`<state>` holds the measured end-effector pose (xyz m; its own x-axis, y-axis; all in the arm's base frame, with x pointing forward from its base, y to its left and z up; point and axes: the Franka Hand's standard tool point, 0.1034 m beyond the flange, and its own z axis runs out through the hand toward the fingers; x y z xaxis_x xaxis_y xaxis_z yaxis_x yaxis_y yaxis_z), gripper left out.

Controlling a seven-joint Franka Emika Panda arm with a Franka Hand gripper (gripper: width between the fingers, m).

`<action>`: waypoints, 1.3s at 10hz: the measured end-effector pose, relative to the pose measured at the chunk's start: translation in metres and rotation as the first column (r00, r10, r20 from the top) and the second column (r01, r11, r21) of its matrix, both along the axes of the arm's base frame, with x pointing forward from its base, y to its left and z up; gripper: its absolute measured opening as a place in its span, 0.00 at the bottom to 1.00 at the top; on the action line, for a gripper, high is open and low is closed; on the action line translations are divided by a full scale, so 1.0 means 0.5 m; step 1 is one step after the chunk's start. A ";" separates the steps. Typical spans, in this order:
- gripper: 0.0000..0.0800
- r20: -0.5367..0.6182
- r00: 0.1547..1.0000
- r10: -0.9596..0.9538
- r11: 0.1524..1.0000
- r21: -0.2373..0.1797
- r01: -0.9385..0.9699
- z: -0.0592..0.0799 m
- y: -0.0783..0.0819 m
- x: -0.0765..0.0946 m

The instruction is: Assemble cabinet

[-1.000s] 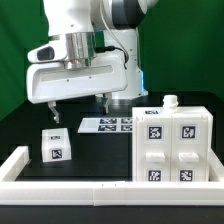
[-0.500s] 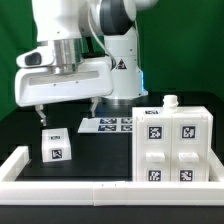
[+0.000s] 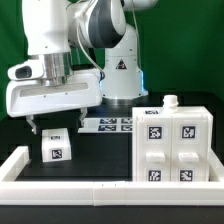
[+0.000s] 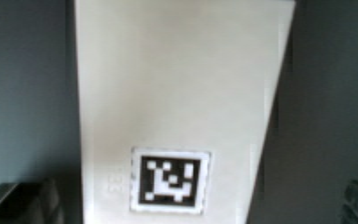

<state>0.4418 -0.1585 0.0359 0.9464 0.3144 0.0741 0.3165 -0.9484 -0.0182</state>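
Since a second ago the gripper (image 3: 57, 125) has slid toward the exterior view's left and come down lower. Before, it hung over the middle of the black table (image 3: 100, 150); now it sits right above the small white block (image 3: 55, 147) in the lower left of the frame. I think this means the arm is getting ready to pick that block up, so the grab is about to start but is not done yet. The jaws are spread wide, with one of the fingers (image 3: 33, 124) on each side of the block and nothing held between them. In the wrist view the block fills most of the picture, and its black-and-white tag (image 4: 171, 180) faces the camera, with the dark finger tips well apart from it. Going right, the marker board (image 3: 108, 125) lies flat in the middle of the frame, behind the block. Along the front runs the low white rail (image 3: 90, 186). On the right stands the big cabinet body (image 3: 172, 150), with four tags on its front and a little white peg (image 3: 170, 101) on top. It looks closed from here, so I cannot tell if anything is inside it.
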 end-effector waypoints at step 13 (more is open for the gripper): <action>1.00 0.042 0.999 0.005 1.000 -0.025 -0.004 -0.031 -0.011 0.020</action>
<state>0.4518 -0.1640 0.0202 0.9410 0.3213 0.1063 0.3211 -0.9468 0.0187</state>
